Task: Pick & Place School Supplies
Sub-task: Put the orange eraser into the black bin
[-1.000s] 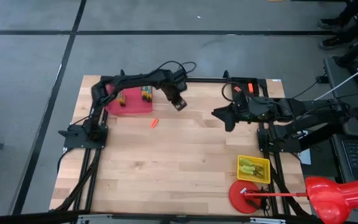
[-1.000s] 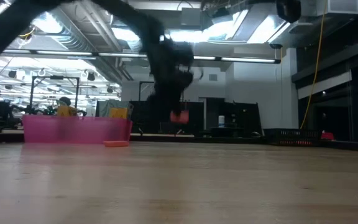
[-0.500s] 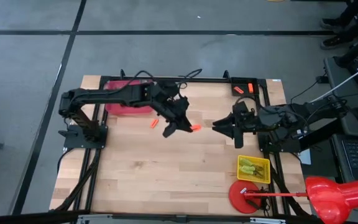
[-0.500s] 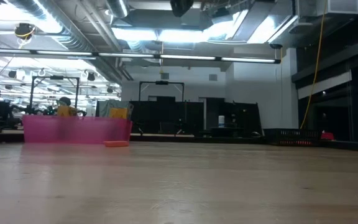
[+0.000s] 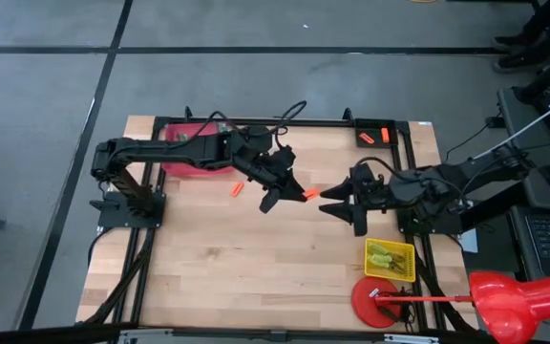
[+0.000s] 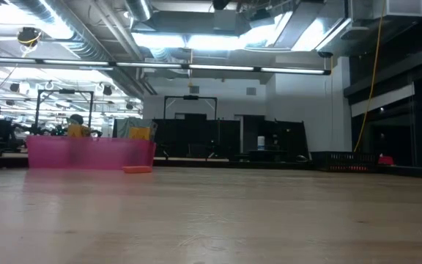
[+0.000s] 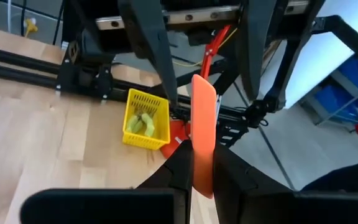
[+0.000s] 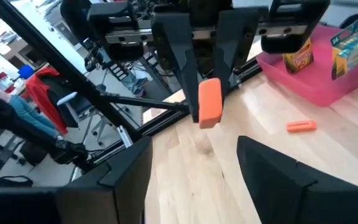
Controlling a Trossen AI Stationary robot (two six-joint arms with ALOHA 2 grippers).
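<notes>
A stubby orange piece (image 8: 210, 101) is held above the table's middle, with my left gripper (image 5: 297, 190) shut on it. My right gripper (image 5: 329, 201) faces it from the table's right, open. Its fingers (image 8: 124, 180) stand apart a little short of the piece, touching nothing. Another orange piece (image 5: 238, 188) lies flat on the wood near the pink tray (image 5: 181, 162). In that tray stand crayon boxes (image 8: 352, 42). The yellow mesh basket (image 5: 390, 259) at the near right has yellow-green things inside. Neither gripper's fingers show in the low view. My left gripper pinches the orange piece between its two fingers, by its lower part (image 7: 202, 168). The rest of the piece sticks out past the fingertips (image 8: 178, 68). The fingers come from the table's left, nearly level and tipped slightly down. The piece is lifted clear of the table.
A red round thing (image 5: 374, 299) lies by the near right edge, next to the basket. Two small orange items (image 5: 374, 135) sit in a black tray at the far right. Black frame rails run along the table's left, far and right sides. Bare wood spreads over the near half.
My left gripper has swung from beside the pink tray up and toward the table's middle, turning level, and still carries the orange piece. My right gripper has come a little toward the near side and has opened wider.
</notes>
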